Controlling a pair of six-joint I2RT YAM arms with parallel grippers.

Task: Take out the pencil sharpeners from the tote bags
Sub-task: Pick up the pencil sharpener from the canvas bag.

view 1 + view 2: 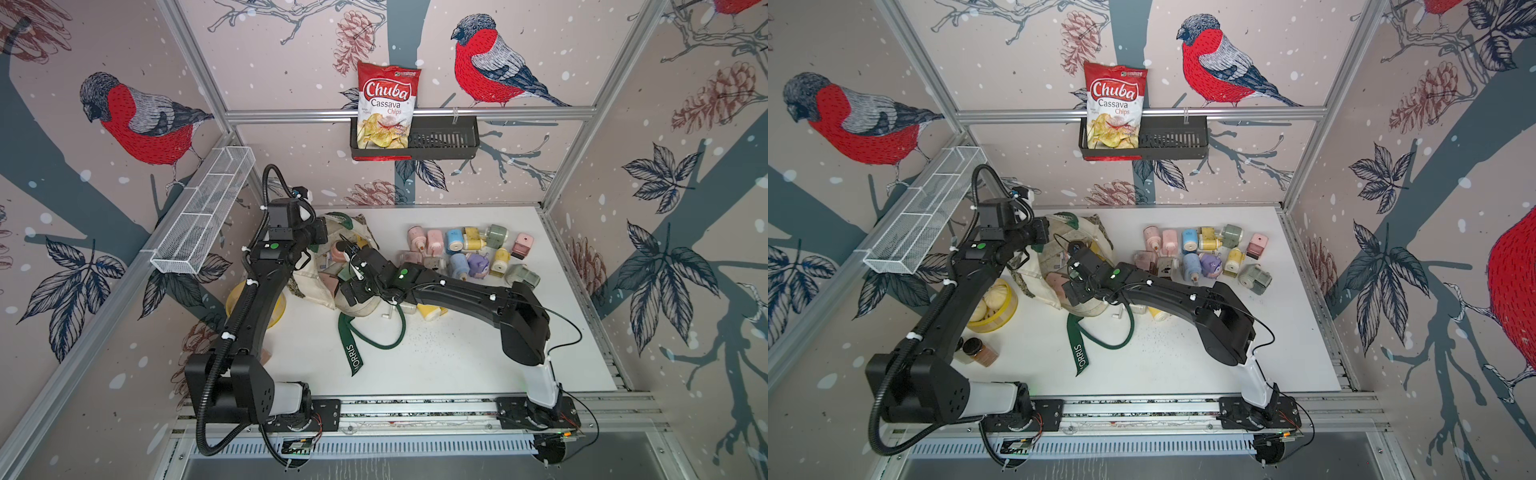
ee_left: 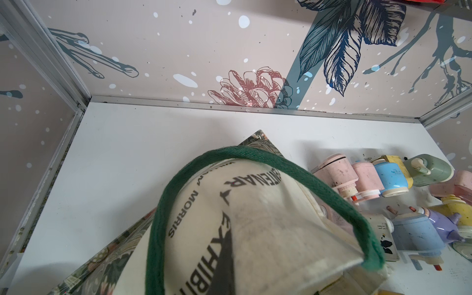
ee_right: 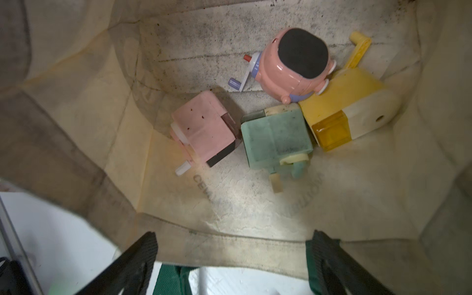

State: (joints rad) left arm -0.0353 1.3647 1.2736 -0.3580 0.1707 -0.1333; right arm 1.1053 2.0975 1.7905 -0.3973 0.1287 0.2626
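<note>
The desk (image 1: 449,374) is a flat white board. Three sides are boxed in by walls papered with red-breasted birds, cones and leaves, with aluminium rails at the seams. Dark specks (image 1: 432,345) dust the board in front of the right arm. A black basket (image 1: 444,139) hangs on the rear rail and holds a chips bag (image 1: 386,104). A wire basket (image 1: 203,216) runs along the left wall.

The tote (image 1: 311,282) sits left of centre, mouth up and open. One green handle (image 1: 374,338) lies loose over the desk toward the front. The left pincer (image 1: 319,236) is closed at the tote's rear rim. In the left wrist view the cream cloth rises right up to the camera, so we read the rim as pinched, though the fingertips are out of view. The right pincer (image 3: 233,236) hangs over the mouth, spread wide, with nothing between its fingers.

Of the sharpeners, four lie on the tote's floor, touching in a clump: boxy pink (image 3: 204,127), green (image 3: 275,138), yellow (image 3: 352,107) and round pink (image 3: 293,66). About a dozen (image 1: 469,249) lie clustered at the rear right of the desk. One more yellow one (image 1: 430,312) pokes out from under the right forearm.

Edges:
- The cluster's outermost pink one lies near the right edge.
- A bare strip runs between the cluster and the back wall.
- A yellow bowl (image 1: 994,325) and two jars (image 1: 982,352) crowd the left edge beneath the left arm.
- The widest bare desk is at the front, between the handle and the right arm's base.
</note>
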